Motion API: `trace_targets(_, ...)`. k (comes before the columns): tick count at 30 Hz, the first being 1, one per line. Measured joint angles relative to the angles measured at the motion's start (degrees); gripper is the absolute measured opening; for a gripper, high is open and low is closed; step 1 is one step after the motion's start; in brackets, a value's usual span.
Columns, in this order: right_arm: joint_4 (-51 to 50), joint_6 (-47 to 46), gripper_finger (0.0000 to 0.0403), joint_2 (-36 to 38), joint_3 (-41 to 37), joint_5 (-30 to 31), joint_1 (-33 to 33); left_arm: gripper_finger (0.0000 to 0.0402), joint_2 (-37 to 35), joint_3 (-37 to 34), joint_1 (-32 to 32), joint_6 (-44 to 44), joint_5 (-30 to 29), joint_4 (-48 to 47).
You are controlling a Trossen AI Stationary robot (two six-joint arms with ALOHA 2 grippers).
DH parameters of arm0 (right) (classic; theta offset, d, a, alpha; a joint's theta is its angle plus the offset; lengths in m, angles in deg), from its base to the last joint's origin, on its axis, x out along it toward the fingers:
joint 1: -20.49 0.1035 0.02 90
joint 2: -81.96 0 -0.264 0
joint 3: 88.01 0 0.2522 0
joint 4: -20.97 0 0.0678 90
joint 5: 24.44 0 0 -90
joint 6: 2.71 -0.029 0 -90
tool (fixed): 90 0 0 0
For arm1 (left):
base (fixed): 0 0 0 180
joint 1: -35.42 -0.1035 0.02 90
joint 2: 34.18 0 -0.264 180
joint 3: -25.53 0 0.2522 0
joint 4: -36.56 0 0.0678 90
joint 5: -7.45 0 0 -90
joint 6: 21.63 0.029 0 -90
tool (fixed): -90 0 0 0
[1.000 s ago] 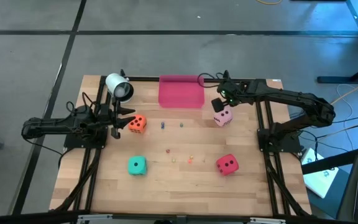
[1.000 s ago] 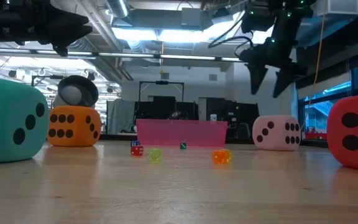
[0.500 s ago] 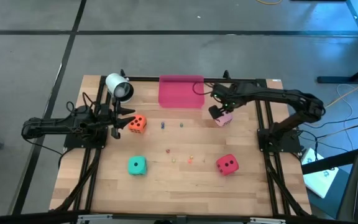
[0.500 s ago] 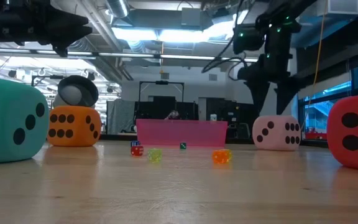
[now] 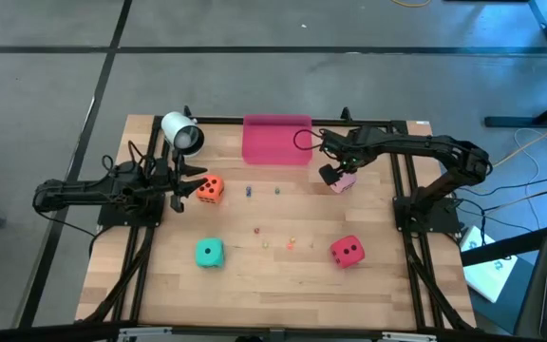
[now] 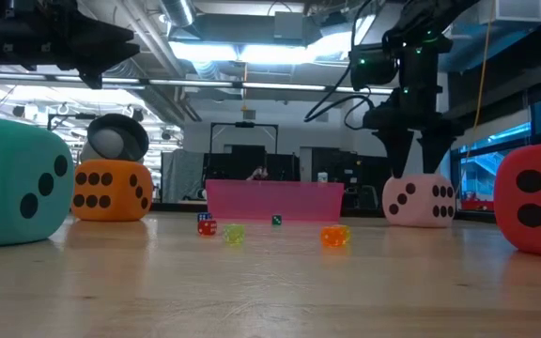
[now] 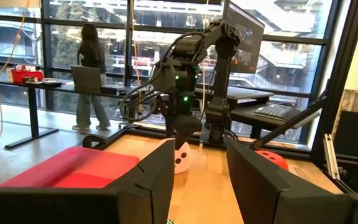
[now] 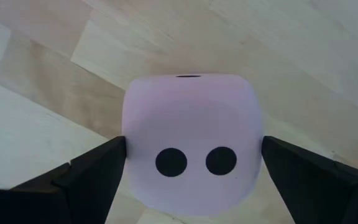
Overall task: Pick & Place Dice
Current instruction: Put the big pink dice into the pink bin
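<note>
Above the pale pink die (image 5: 343, 180), the right tool (image 5: 332, 175) points straight down, fingers spread.

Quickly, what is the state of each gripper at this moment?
Left gripper: open, holding nothing, beside the orange die.
Right gripper: open, fingers on either side of the pale pink die, not closed on it.

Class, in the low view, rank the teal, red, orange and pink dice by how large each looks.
1. teal die, partly cut off by the frame
2. red die, also cut off
3. orange die and pink die: alike, not ranked

The first two sit nearest the camera, so true sizes may match.
</note>
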Motion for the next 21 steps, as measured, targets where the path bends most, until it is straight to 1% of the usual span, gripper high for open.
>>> trace_targets(4, -0.1, 1.1, 0.0375, 0.0, 0.0, -2.0, 0.0, 0.0143, 0.0, 0.0, 0.0, -0.1, 0.0, 0.0)
trace_targets(9, -0.1, 1.1, 0.0375, 0.0, 0.0, -2.1, 0.0, 0.0143, 0.0, 0.0, 0.0, -0.1, 0.0, 0.0)
trace_targets(15, 1.9, 6.6, 0.0375, 0.0, -0.1, -2.4, -0.4, 0.0143, 0.0, 0.0, 0.0, -0.1, 0.0, 0.0)
trace_targets(18, 4.6, 8.8, 0.0375, 0.0, -0.1, 0.8, -0.5, 0.0143, 0.0, 0.0, 0.0, -0.1, 0.0, 0.0)
trace_targets(20, 6.2, 8.7, 0.0375, -0.1, -0.1, 3.5, -0.4, 0.0143, 0.0, 0.0, 0.0, -0.1, 0.0, 0.0)
trace_targets(21, 6.1, 8.6, 0.0375, -0.1, -0.1, 3.7, -0.4, 0.0143, 0.0, 0.0, 0.0, -0.1, 0.0, 0.0)
